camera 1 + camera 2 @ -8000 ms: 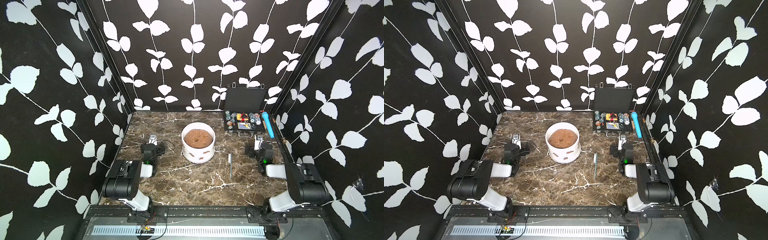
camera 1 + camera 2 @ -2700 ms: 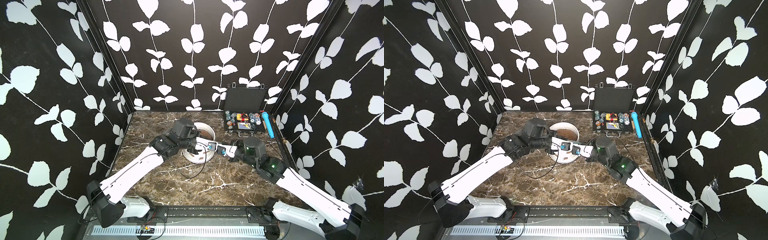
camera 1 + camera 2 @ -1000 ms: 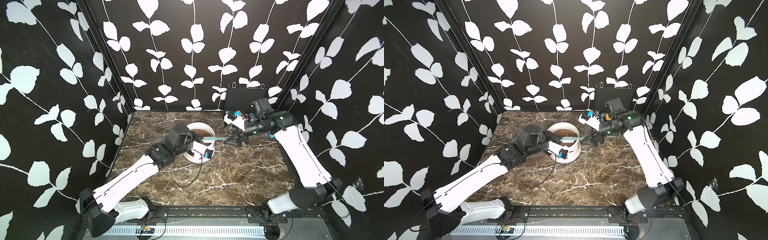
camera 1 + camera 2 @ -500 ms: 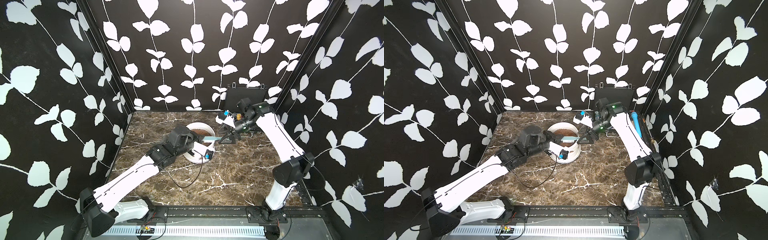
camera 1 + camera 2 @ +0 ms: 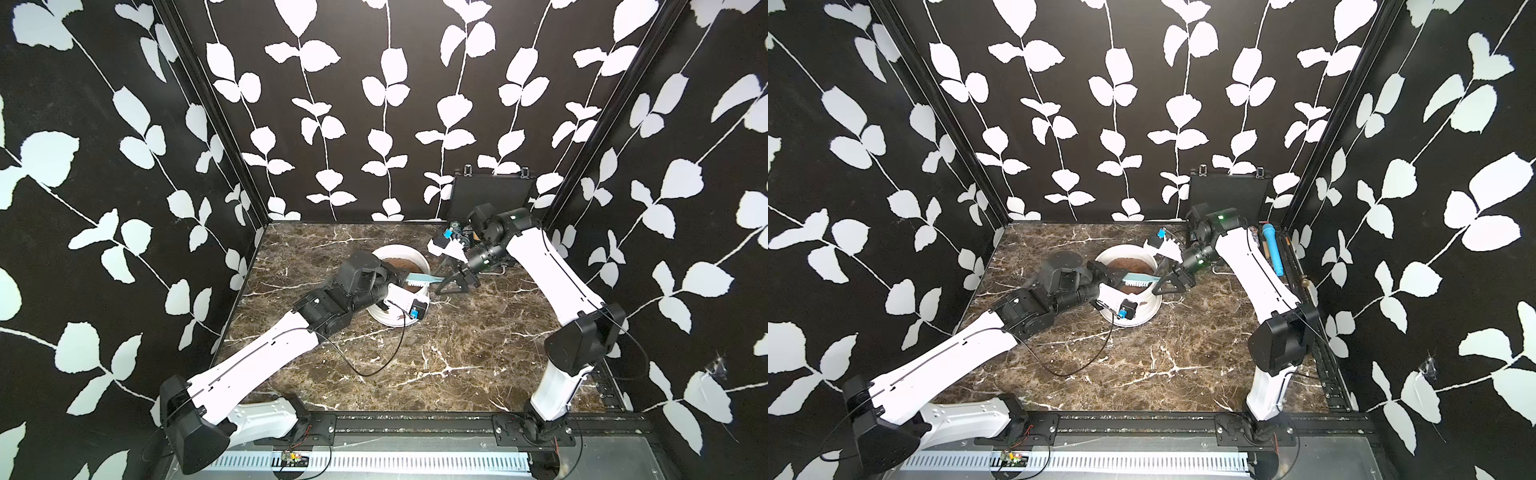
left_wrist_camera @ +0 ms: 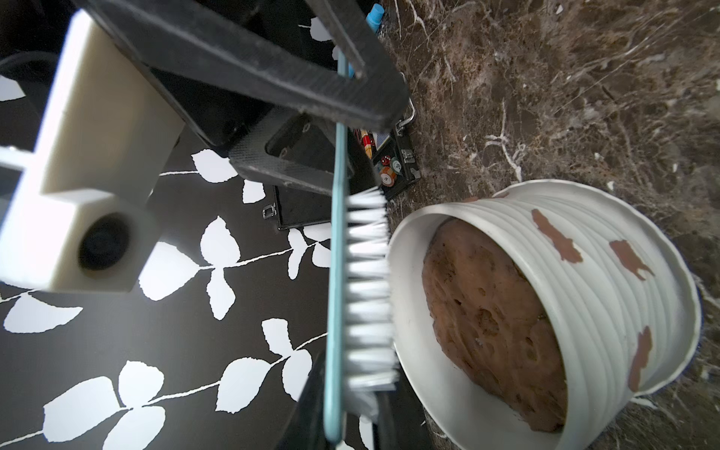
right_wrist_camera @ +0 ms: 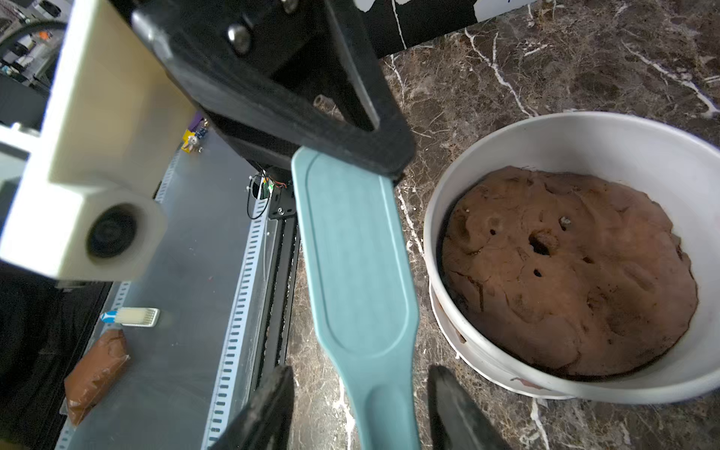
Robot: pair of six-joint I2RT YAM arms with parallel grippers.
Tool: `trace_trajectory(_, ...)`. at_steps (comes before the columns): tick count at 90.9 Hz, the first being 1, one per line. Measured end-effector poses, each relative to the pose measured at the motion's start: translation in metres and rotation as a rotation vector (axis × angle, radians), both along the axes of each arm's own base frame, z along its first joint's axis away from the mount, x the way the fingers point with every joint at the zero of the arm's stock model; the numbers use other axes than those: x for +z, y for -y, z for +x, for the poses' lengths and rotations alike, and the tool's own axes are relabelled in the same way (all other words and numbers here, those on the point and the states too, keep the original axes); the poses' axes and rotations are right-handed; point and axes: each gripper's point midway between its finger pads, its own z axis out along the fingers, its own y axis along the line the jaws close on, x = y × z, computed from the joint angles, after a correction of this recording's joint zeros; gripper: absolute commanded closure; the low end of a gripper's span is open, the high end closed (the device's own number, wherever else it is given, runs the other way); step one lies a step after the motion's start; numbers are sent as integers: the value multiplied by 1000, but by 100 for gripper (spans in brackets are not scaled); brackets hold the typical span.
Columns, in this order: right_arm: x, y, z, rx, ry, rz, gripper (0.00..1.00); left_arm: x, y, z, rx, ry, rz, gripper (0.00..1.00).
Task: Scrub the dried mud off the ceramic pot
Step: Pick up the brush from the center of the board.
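**Inspector:** Jaws of the left gripper (image 6: pixel 341 424): narrow, clamped on the head end of the teal scrub brush (image 7: pixel 358 253). Confirm?

**Assistant:** Confirmed. In the right wrist view its black finger overlaps the tip of the brush's back.

**Inspector:** And the right gripper (image 7: pixel 360 370)?

**Assistant:** Jaws about half spread, straddling the brush's neck. Its fingers (image 7: pixel 269 413) stand either side of the handle. A gap shows on at least one side, so there is no grip.

**Inspector:** Location of the ceramic pot (image 5: pixel 384 319)?

**Assistant:** On the marble tabletop (image 5: pixel 457 353), mid-table toward the back wall, between the two grippers. A brown soil mound (image 7: pixel 565 280) fills it.

**Inspector:** The dried mud (image 6: pixel 555 237)?

**Assistant:** Reddish-brown blotches on the pot's ribbed outer wall. Three are visible in the left wrist view.

**Inspector:** Brush against pot?

**Assistant:** The bristles (image 6: pixel 368 288) face the rim, and the brush sits above the pot's mouth in both top views. Whether they touch the rim, I cannot tell.

**Inspector:** Anything else?

**Assistant:** An open black poker-chip case (image 5: pixel 1227 191) at the back right, behind the right arm.
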Motion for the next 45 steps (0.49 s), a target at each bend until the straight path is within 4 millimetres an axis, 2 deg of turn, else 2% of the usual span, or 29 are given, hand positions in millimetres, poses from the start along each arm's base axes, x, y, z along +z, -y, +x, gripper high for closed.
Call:
trace_trajectory(23,-1,-4,-2,21,-9,1,63,0,0,0,-2,6,5,81)
trace_trajectory(32,-3,-7,-1,33,-13,2,73,0,0,0,-1,9,8,81)
trace_trajectory(45,-3,-8,-4,46,-27,6,82,0,-1,2,5,11,11,80)
